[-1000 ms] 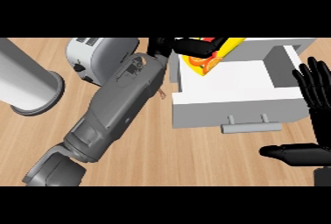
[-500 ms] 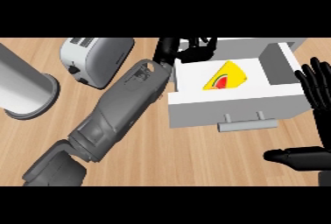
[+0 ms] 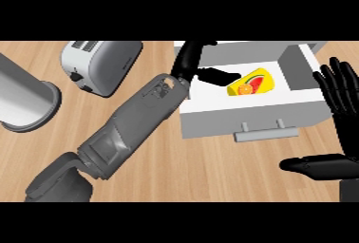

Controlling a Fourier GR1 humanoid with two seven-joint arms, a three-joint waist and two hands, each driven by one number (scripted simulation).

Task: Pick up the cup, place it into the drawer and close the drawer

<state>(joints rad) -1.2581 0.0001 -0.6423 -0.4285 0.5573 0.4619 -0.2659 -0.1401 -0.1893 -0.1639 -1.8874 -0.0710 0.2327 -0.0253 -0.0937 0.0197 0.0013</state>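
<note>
The left hand [image 3: 200, 66] sits up at twelve o'clock, reaching over the left wall of the open drawer [image 3: 245, 114], its grey forearm running down diagonally to seven o'clock. Fingers point up toward the drawer's back edge, thumb sticks out to the right across the drawer floor, and the hand is spread, curled round nothing. Just off the thumb tip lies the cup [image 3: 251, 83], yellow with a red and orange fruit picture on it, tipped on its side on the white floor inside the drawer. Whether the thumb touches the cup cannot be told; the two sit very close.

The drawer stands pulled out, its grey front panel and handle facing six o'clock, the handle just below the panel's middle.

Over at three o'clock the right hand [image 3: 344, 128] rests open by the view's edge, fingers straight and pointing up, thumb lying level toward the left at about four o'clock, beside the drawer's right corner.

On the wooden tabletop [image 3: 210, 171], a silver toaster [image 3: 101, 64] stands at ten o'clock, and a large grey cylinder [image 3: 24, 102] lies at nine o'clock, well apart from the drawer.
</note>
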